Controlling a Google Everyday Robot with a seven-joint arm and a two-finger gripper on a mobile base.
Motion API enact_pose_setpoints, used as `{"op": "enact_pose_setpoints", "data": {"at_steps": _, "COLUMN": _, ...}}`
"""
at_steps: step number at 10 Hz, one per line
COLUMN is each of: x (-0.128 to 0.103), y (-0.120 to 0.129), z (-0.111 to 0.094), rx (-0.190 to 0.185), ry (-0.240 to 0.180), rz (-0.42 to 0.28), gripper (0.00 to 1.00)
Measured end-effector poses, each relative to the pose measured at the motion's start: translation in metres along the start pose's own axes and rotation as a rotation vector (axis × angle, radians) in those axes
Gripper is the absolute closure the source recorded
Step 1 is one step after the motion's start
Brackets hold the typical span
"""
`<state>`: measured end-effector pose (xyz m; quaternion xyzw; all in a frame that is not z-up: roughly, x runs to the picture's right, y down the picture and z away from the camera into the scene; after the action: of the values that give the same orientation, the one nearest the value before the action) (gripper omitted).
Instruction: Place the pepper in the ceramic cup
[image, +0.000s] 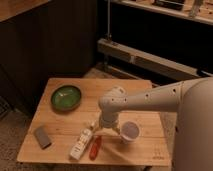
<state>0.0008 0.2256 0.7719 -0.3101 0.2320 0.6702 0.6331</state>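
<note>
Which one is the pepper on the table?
Find the wooden table, then look near its front edge, just in front of the robot's gripper. The pepper lies there between the white oblong bottle and the ceramic cup. It is the only slim red-orange thing.
</note>
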Motion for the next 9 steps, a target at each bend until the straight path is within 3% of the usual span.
{"op": "enact_pose_setpoints", "data": {"at_steps": 1, "x": 0.001, "y": 0.000, "z": 0.001, "rx": -0.002, "ry": 0.001, "rz": -0.001, "gripper": 0.44}}
{"op": "enact_pose_setpoints", "data": {"at_steps": 5, "x": 0.001, "y": 0.001, "z": 0.007, "rx": -0.012, "ry": 0.013, "rz": -0.008, "gripper": 0.45}}
{"op": "enact_pose_setpoints", "data": {"at_steps": 9, "x": 0.004, "y": 0.011, "z": 0.026, "rx": -0.019, "ry": 0.060, "rz": -0.032, "gripper": 0.45}}
